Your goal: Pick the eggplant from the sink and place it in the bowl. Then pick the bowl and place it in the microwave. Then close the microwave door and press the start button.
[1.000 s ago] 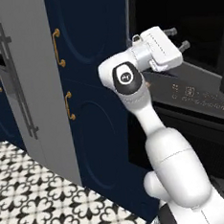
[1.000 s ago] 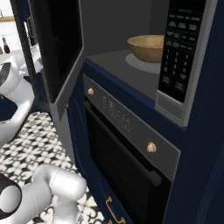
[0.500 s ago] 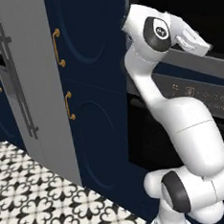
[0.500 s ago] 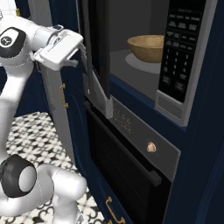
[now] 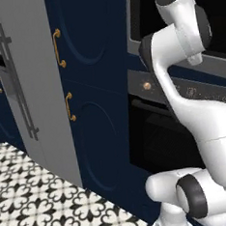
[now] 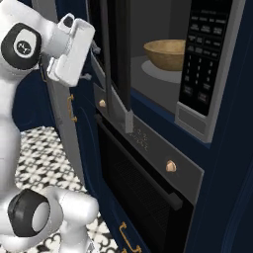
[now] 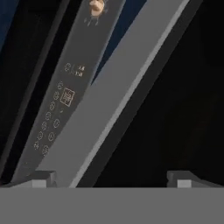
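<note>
The light-brown wooden bowl (image 6: 170, 53) stands inside the microwave (image 6: 148, 29) cavity on its grey floor. The eggplant is hidden from view and the sink is out of view. The microwave door (image 6: 118, 74) stands partly open, edge-on in the right base view. My gripper (image 6: 91, 62) is open and pressed against the door's outer face. In the hand view the gripper (image 7: 114, 179) holds nothing, and the door's grey frame (image 7: 131, 87) and black glass lie right in front. In the left base view my arm crosses the door (image 5: 136, 16).
The microwave's keypad panel (image 6: 205, 64) is right of the cavity. Below is the black oven (image 6: 143, 192) with brass knobs (image 6: 170, 165) and a display strip (image 7: 61, 109). Navy cabinets (image 5: 88, 88) and a grey fridge door (image 5: 30, 83) stand to the left over patterned floor (image 5: 40, 203).
My arm has swung up and across to the door's outer face, and the door has turned from wide open to partly closed.
</note>
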### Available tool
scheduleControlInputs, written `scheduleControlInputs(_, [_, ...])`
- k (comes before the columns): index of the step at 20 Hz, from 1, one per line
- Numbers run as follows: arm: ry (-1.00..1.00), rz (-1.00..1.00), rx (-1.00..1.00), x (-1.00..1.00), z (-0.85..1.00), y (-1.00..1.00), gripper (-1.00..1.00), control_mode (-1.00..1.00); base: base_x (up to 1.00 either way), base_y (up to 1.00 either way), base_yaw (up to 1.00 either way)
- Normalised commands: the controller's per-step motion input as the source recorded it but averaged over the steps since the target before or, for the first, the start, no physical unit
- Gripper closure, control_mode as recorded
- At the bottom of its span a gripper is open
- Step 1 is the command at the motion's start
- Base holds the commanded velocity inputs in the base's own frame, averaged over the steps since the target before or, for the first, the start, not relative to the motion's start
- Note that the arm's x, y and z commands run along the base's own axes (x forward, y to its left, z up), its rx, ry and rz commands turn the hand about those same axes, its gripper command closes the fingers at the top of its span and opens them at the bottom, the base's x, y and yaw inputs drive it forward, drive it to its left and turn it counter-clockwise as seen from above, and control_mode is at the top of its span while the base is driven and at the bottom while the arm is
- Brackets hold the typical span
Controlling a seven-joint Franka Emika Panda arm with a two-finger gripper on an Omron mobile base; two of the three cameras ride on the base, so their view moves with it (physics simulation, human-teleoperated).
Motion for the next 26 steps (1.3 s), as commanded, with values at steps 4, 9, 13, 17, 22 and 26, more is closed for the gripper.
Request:
scheduleControlInputs(4, [-0.53, 0.02, 0.28, 0.78, -0.10, -0.58, -1.00, -1.00, 0.00, 0.00, 0.00])
scheduleControlInputs(9, [-0.52, -0.01, 0.32, 0.95, 0.00, -0.64, -1.00, -1.00, 0.00, 0.00, 0.00])
scheduleControlInputs(13, [-0.56, -0.12, 0.33, 0.63, -0.02, -0.54, -1.00, -1.00, 0.00, 0.00, 0.00])
scheduleControlInputs(17, [-0.52, -0.20, 0.38, 0.69, -0.33, -0.42, -1.00, -1.00, 0.00, 0.00, 0.00])
scheduleControlInputs(22, [-0.47, -0.27, 0.42, -0.21, -0.19, 0.10, -1.00, -1.00, 0.00, 0.00, 0.00])
scheduleControlInputs(26, [0.00, -0.15, 0.61, -0.88, 0.77, 0.00, -1.00, -1.00, 0.00, 0.00, 0.00])
